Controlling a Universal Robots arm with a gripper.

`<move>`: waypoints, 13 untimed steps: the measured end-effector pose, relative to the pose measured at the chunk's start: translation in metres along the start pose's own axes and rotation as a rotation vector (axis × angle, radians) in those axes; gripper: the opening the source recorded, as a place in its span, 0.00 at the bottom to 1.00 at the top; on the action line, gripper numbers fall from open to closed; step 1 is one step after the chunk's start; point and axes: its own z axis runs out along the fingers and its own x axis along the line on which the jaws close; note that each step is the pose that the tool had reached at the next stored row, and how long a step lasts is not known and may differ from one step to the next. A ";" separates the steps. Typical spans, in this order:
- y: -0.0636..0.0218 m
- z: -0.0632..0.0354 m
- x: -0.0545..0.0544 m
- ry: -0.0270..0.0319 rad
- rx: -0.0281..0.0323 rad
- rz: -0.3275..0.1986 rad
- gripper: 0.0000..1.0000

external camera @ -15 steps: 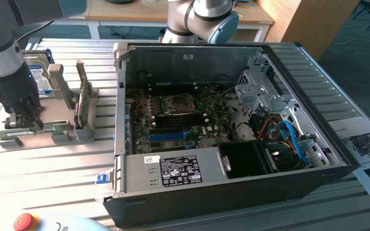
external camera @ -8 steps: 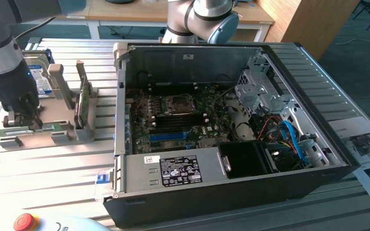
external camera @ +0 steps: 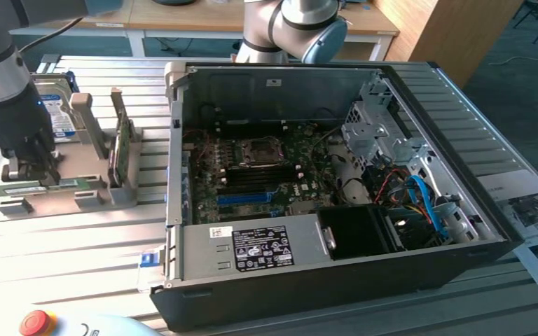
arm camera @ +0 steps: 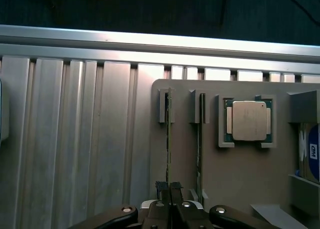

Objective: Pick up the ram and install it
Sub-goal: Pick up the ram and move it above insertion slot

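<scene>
Item: the ram [arm camera: 168, 139], a thin green stick, held on edge just above a grey holder [arm camera: 240, 189]. I saw the jaws pinched narrow across the middle. Judged light, stiff, fragile; best held by its flat faces.

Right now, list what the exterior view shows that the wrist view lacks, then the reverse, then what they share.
Exterior view's own: the open black computer case with its green motherboard, a round red button and printed paper sheets. Wrist view's own: a square silver processor chip seated in a recess. Shared: the gripper closed on the thin green ram stick, which is held on edge just above the grey slotted holder on the ribbed aluminium table.
</scene>
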 end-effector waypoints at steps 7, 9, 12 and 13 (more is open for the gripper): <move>0.0003 -0.0069 0.000 0.0015 0.0000 0.000 0.12; 0.0004 -0.0089 0.000 0.0018 -0.0001 0.000 0.12; 0.0006 -0.0121 0.000 0.0027 -0.0001 0.000 0.12; 0.0006 -0.0133 0.000 0.0030 -0.0001 0.000 0.12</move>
